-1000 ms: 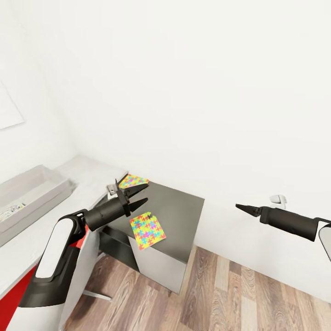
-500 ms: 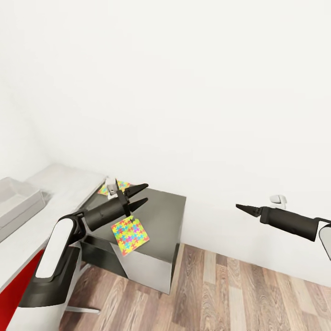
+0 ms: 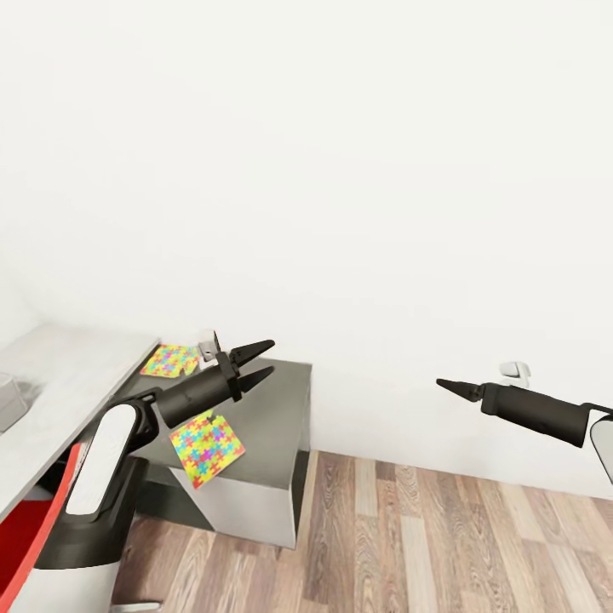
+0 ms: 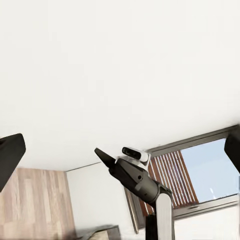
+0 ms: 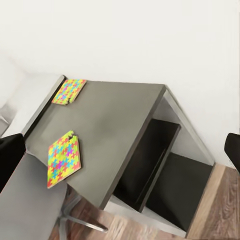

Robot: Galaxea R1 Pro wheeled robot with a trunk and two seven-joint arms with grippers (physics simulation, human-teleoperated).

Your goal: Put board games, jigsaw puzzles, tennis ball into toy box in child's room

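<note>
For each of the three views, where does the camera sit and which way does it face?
Head: above both arms, facing the wall and dark desk; left tool and right tool show.
Left wrist: faces wall and window; right tool shows.
Right wrist: looks down on the desk.
Shared by head and right wrist: both puzzles.

Your left gripper (image 3: 258, 360) reaches forward with fingers spread, holding nothing. Your right gripper (image 3: 444, 385) points leftward, fingers spread apart.
</note>
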